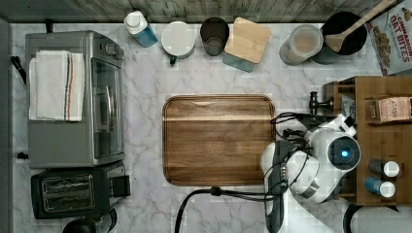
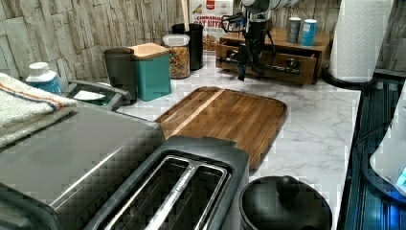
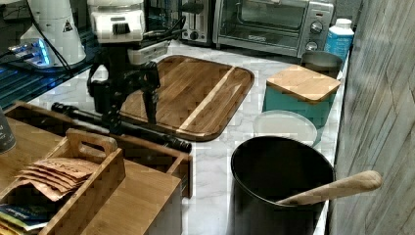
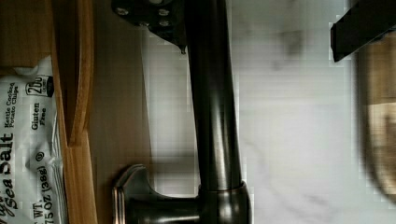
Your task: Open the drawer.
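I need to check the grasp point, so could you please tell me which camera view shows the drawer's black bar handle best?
The wrist view: the bar handle and one post run close up across the picture. The right view shows the bar's length across the drawer front, partly behind the pincer. The left view shows it far off; the top view shows one end.

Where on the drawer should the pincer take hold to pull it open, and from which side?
Probably on the drawer's long black bar handle, mid-span between its two posts, coming down from above. The bar lies level and stands off the drawer front, leaving room for a finger behind it. The pincer is at the bar, one finger on the cutting board side.
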Robot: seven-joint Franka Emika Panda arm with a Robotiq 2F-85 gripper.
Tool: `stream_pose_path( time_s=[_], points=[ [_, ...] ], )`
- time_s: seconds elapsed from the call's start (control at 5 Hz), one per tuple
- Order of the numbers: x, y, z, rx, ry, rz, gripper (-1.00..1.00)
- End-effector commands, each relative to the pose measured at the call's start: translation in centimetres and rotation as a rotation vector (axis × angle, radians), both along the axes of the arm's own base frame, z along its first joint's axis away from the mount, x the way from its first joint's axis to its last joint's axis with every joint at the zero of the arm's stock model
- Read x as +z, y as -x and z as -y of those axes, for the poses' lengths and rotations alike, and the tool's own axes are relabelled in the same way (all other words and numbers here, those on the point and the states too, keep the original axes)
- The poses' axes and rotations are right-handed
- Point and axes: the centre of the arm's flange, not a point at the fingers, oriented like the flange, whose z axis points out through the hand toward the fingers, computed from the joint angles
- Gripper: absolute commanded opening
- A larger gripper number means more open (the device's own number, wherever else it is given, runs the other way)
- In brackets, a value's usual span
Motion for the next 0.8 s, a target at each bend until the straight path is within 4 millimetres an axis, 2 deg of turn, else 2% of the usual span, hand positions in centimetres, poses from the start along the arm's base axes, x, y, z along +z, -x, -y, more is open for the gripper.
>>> stream_pose_path(
  time_s=[0.2, 0.4, 0.8],
  points=[
    [1.6, -1.8, -23.8, 0.172, -0.155, -0.022, 1.0],
    [2.0, -2.3, -25.8, 0.193, -0.171, -0.05, 1.0],
    [2.0, -2.3, -25.8, 0.194, -0.171, -0.05, 1.0]
  ],
)
